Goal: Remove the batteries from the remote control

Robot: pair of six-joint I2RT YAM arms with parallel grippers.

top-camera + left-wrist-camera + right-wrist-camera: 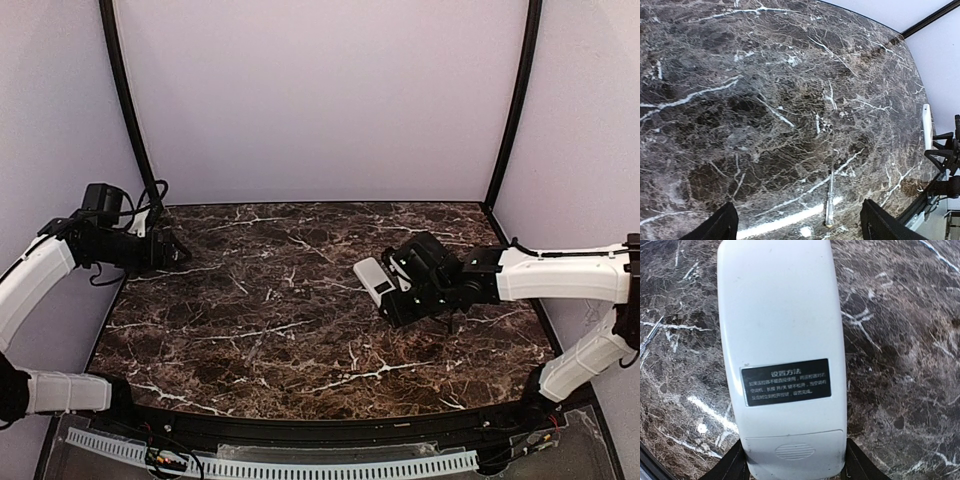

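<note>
Right wrist view gives us the clearest reading: the remote control (782, 355) fills the middle of the picture, back side toward the camera. Its dark printed label (786, 381) is showing, and a ribbed sliding cover (795, 452) sits at the near end. The right end effector (795, 462) pinches the remote control by its two long edges just beside that cover, one finger on each side. We judge this hold is meant to present the back upward, so the cover can be reached from above while the body is kept from sliding. The cover looks closed, so the batteries are out of sight, presumably inside, and none lie on the table (280, 320).

From the top external view, the right arm reaches in from the right edge with its forearm nearly level. Its wrist is turned toward the middle, and the remote control (375, 275) points away to the left. We cannot tell whether the far end touches the table.

The left arm is folded back at the far left. The left end effector (170, 250) hangs over bare marble well apart from the remote control, fingers spread with nothing between them. It will have to cross the table to work the cover.
</note>
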